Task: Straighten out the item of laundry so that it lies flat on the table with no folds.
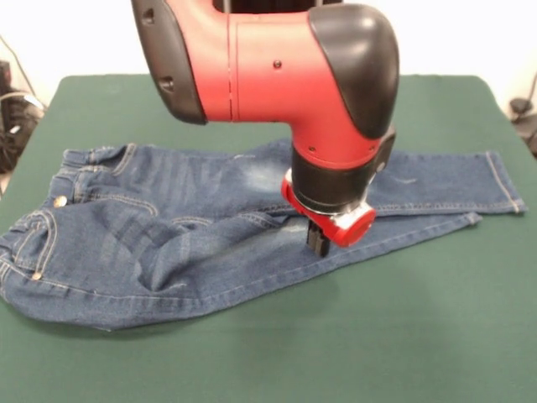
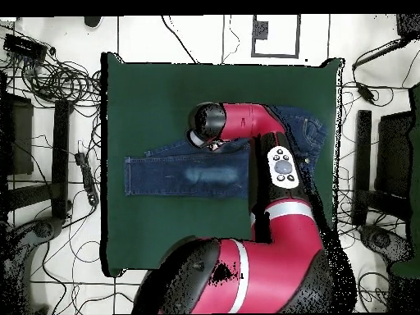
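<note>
The item of laundry, a small pair of blue denim jeans, lies across the green table with its waist at the left and its legs running right. The hip area is bunched and creased. The near leg lies partly under the far one, and its cuff peeks out below. My gripper points straight down and touches the denim on the near leg, about halfway along. In the overhead view the jeans stretch left from under the arm, which hides the gripper.
Green cloth shows all round the jeans, widest toward the front edge. Cables and equipment lie on the floor beyond the table's sides, and dark gear sits off the left edge.
</note>
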Controlling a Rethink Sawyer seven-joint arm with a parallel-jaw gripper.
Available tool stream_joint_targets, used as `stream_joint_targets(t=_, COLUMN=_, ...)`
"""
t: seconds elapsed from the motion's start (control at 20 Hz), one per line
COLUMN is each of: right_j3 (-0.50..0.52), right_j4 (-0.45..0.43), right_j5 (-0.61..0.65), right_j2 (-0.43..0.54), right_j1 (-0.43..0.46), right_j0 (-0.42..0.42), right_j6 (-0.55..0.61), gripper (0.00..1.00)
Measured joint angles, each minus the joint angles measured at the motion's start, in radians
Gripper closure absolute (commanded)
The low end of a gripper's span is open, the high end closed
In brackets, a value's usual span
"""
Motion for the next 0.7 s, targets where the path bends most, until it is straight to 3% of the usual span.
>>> stream_joint_targets(t=0.45, right_j3=-0.007, right_j4=0.015, right_j5=0.000, right_j2=-0.011, right_j1=0.004, right_j0=0.006, right_j6=0.000, gripper=1.00)
stream_joint_targets(t=0.7, right_j3=-0.033, right_j4=0.043, right_j5=0.005, right_j2=-0.060, right_j1=0.015, right_j0=0.049, right_j6=0.003, gripper=1.00)
